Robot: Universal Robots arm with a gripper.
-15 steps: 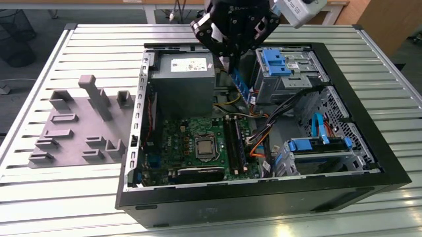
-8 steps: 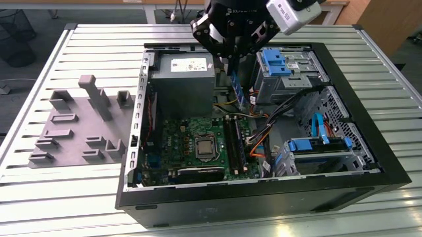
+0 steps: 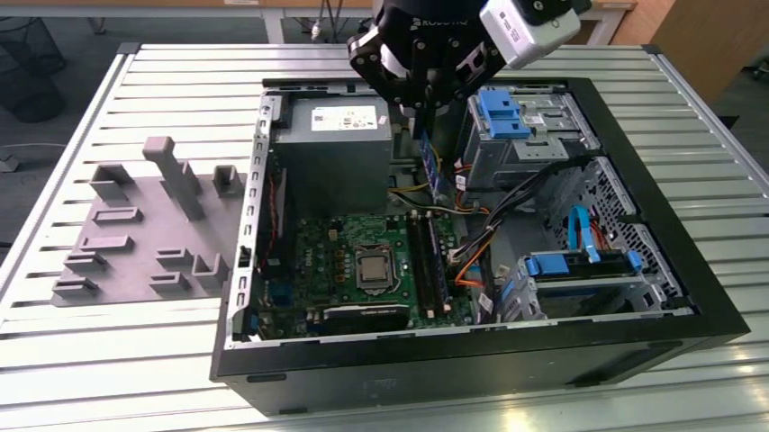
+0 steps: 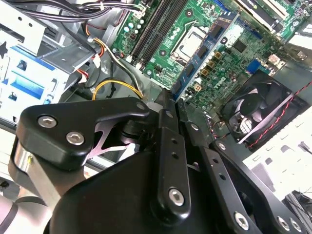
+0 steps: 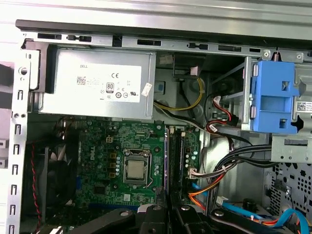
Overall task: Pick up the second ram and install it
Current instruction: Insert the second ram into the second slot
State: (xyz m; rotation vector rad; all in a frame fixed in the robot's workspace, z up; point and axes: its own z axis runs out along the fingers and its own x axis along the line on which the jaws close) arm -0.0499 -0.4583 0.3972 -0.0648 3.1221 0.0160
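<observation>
Gripper (image 3: 423,106) above open computer case (image 3: 673,337), just over gap between grey power supply (image 3: 330,148) and blue drive bracket (image 3: 499,115). Fingers clenched on second ram (image 3: 434,166): blue board held on edge, hanging below fingertips, over upper end of motherboard (image 3: 348,243). In second wrist view, second ram (image 4: 202,61) extends from closed fingers (image 4: 168,126) across board, apart from black memory slots (image 4: 156,24). Grey holder tray (image 3: 144,225) on table at exterior view's left
</observation>
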